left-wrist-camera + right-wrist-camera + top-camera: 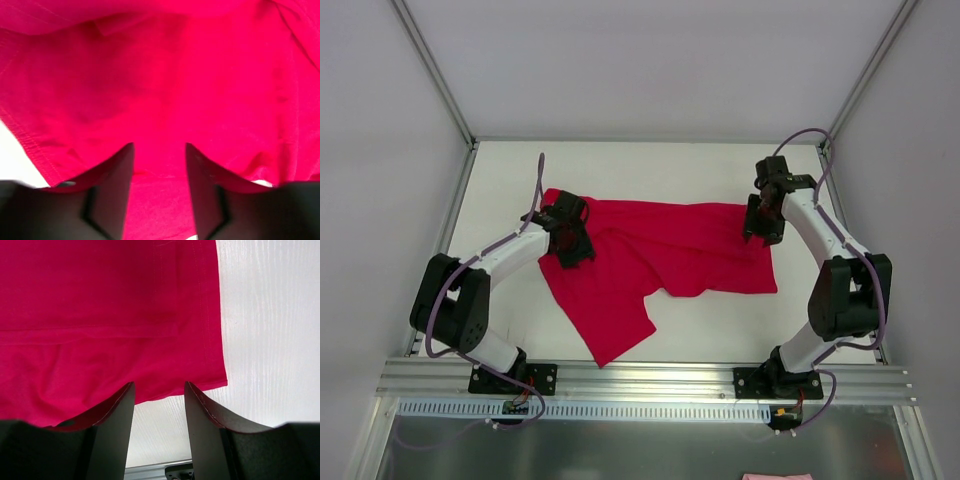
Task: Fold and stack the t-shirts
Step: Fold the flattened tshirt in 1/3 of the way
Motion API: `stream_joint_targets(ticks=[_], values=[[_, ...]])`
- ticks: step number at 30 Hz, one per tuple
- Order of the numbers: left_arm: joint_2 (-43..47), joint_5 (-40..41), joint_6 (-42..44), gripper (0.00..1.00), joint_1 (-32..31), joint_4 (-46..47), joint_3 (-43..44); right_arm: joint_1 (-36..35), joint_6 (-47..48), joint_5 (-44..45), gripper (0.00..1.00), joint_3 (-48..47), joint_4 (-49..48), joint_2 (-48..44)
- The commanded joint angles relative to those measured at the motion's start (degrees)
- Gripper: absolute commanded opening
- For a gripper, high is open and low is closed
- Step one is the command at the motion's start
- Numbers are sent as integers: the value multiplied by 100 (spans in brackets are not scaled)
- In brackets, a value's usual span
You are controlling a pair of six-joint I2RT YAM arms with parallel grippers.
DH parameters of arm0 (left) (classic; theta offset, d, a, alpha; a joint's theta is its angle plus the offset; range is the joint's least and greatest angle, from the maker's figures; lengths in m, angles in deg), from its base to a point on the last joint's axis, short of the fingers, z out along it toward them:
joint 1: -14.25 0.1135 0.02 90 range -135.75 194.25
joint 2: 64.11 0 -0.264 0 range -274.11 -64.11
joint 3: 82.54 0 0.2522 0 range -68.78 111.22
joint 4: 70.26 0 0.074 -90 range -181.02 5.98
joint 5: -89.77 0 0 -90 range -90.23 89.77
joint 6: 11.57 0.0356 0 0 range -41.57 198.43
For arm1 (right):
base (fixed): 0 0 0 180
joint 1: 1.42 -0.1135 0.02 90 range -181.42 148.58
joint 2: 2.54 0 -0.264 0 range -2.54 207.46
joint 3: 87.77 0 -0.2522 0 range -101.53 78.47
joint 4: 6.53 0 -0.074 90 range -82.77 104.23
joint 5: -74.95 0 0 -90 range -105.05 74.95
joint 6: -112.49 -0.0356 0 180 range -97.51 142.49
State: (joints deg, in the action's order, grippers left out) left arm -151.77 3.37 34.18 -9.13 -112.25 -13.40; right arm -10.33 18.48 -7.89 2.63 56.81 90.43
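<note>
One crimson t-shirt (660, 255) lies spread and rumpled across the middle of the white table (720, 170), with a flap reaching toward the near edge. My left gripper (570, 236) is low over the shirt's left part. In the left wrist view red cloth (165, 75) fills the frame, and the left gripper (160, 146) stands open with fabric lying in the gap. My right gripper (761, 222) hovers at the shirt's far right edge. It (159, 384) is open. The hem corner (210, 375) sits just past its fingertips, and bare table (270, 340) shows between them.
A metal rail (640, 380) runs along the near edge, where both arm bases are bolted. Grey enclosure walls and slanted frame posts (435, 70) bound the table on three sides. A pink scrap (777, 476) shows at the bottom edge, below the rail.
</note>
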Motion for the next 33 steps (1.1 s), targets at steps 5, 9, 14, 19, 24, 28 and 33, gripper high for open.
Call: stream_joint_targets(ticks=[5,9,14,19,24,28,33], values=[[-234,-351,-154,28,-62,46,-62,-41,119,355,49,-151,192,-332],[-269,-140,-163,19,-97,-261,-53,-41,216,497,49,-441,350,-384],[-331,456,-233,10,-106,-754,35,-50,190,462,50,-748,465,-543],[-471,739,-303,5,-97,-1087,175,-32,234,514,50,-1029,526,-675],[-805,748,-444,0,-97,-1238,325,3,331,611,50,-1232,614,-868],[-998,642,-514,0,-97,-1088,246,56,348,585,50,-1224,640,-1052],[-1069,800,-550,0,-79,-1159,176,56,340,559,51,-1101,649,-1228]])
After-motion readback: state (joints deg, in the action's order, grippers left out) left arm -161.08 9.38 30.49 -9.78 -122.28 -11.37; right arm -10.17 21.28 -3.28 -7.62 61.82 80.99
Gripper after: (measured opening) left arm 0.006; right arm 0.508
